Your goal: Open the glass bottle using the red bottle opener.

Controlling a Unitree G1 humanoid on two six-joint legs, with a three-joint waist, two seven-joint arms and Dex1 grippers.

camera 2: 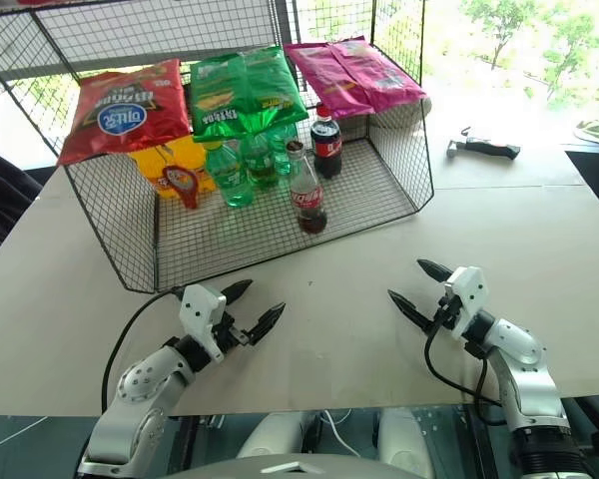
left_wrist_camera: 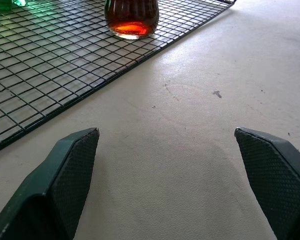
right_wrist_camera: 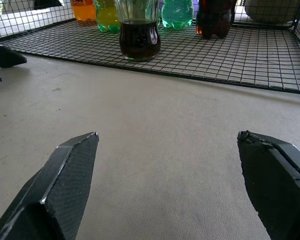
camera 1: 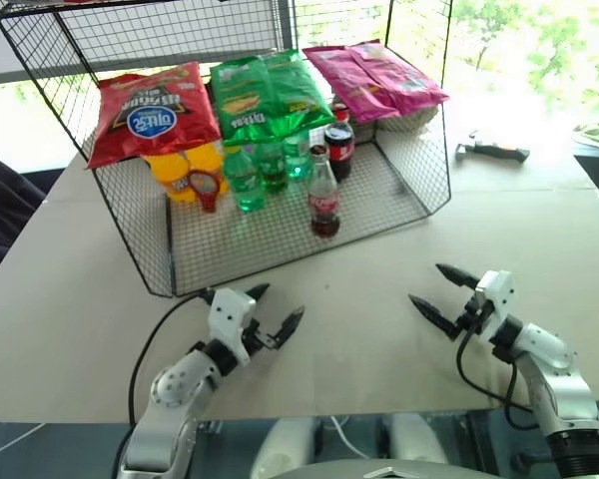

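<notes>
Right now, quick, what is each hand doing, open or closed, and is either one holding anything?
Left hand: open, holding nothing, above the bare table.
Right hand: open, holding nothing.

Glass bottle (camera 1: 324, 203): we see white script on the red label, too small for us to read.
Red bag (camera 1: 152, 112): we cannot read its upside-down blue oval logo.
Green bags (camera 1: 264, 94): print we cannot read.
</notes>
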